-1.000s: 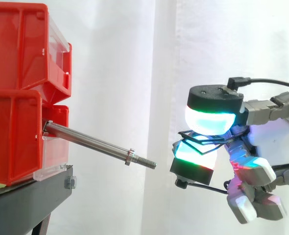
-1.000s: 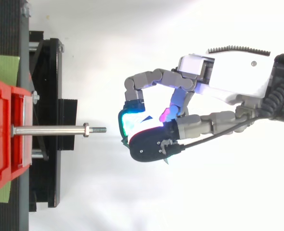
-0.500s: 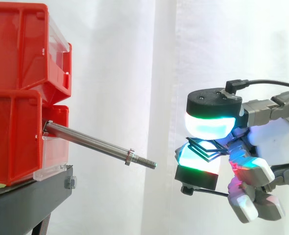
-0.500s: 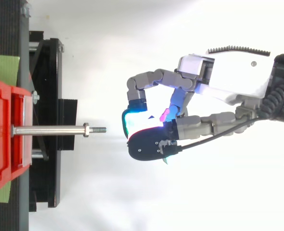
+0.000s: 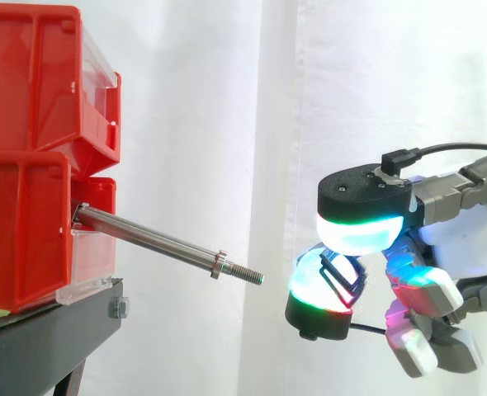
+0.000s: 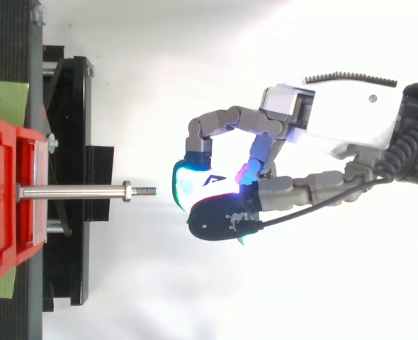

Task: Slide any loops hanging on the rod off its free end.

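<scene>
Side view: steel rod slopes toward 4 o'clock out of the stacked red bins; top view has it running flat toward 3 o'clock across the black stand, with a green sheet at the 9 o'clock edge; white curtain behind. Hand pinches the loops between two glowing pads, at 3 o'clock from the rod's threaded tip, near but apart; the loops are thin, black, angular wire.

Side view: level with the rod, close, facing the white curtain.
Top view: overhead, close, looking straight down.
Shared: rod, red bins, stand edge, hand.
</scene>
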You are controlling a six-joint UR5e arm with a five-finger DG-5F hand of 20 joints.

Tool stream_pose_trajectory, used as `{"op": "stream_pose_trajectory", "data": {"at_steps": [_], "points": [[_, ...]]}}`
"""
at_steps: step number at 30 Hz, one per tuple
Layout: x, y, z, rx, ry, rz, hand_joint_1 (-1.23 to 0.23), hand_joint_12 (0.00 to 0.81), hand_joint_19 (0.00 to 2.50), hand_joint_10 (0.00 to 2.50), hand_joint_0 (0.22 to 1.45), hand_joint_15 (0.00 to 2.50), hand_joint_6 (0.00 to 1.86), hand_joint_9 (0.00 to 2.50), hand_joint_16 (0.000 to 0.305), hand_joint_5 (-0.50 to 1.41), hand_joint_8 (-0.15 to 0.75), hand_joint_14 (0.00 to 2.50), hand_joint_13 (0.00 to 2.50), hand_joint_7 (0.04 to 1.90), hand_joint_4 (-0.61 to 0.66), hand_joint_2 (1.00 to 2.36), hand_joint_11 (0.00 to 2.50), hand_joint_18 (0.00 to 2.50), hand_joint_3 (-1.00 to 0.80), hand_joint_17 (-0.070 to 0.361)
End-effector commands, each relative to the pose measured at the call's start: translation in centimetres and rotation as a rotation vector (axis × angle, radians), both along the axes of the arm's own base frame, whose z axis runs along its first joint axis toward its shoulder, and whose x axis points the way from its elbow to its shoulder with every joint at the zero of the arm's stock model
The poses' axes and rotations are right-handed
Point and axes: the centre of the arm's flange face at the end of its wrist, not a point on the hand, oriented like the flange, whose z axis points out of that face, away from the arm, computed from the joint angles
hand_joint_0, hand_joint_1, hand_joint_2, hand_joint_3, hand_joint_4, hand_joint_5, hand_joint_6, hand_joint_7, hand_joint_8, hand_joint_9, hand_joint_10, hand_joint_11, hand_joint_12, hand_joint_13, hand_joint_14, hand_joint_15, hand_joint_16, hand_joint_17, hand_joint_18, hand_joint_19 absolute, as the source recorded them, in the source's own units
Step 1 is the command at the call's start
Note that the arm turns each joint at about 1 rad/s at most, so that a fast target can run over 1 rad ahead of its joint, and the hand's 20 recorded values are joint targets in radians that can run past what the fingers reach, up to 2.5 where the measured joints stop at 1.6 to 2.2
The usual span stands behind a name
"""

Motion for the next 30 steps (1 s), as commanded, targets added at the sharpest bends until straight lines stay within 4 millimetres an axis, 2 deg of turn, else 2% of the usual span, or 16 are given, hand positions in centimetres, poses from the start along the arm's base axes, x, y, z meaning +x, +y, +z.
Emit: {"op": "stream_pose_trajectory", "data": {"at_steps": [1,5,14,21,26,30], "points": [[0.0,0.3,0.0,-0.002,0.000,-0.004,-0.63,0.387,0.78,0.02,0.62,0.33,0.50,1.39,0.064,-0.03,0.368,0.01,1.22,1.41,0.27,1.02,0.55,1.23,-0.06,0.144],[0.0,0.6,-0.1,0.001,0.002,-0.025,-0.59,0.394,0.79,0.02,0.61,0.34,0.50,1.40,0.065,-0.02,0.378,0.01,1.22,1.57,0.23,1.02,0.57,1.24,-0.06,0.146],[0.0,0.9,-0.1,0.002,0.003,-0.022,-0.58,0.400,0.78,0.02,0.59,0.34,0.64,1.40,0.065,-0.05,0.385,0.01,1.22,1.39,0.23,1.02,0.58,1.25,-0.09,0.147],[0.0,1.1,-0.1,0.002,0.004,-0.019,-0.61,0.376,0.81,0.02,0.58,0.35,0.69,1.39,0.059,-0.05,0.366,0.01,1.19,1.36,0.19,1.02,0.61,1.19,-0.18,0.132],[0.0,1.2,-0.1,0.003,0.004,-0.019,-0.61,0.380,0.80,0.02,0.58,0.35,0.67,1.40,0.061,-0.04,0.367,0.01,1.21,1.31,0.17,1.02,0.60,1.21,-0.12,0.136],[0.0,1.3,-0.1,0.002,0.003,-0.017,-0.62,0.391,0.78,0.02,0.60,0.33,0.54,1.39,0.064,-0.01,0.376,0.01,1.22,1.49,0.23,1.02,0.56,1.24,-0.08,0.144]]}}
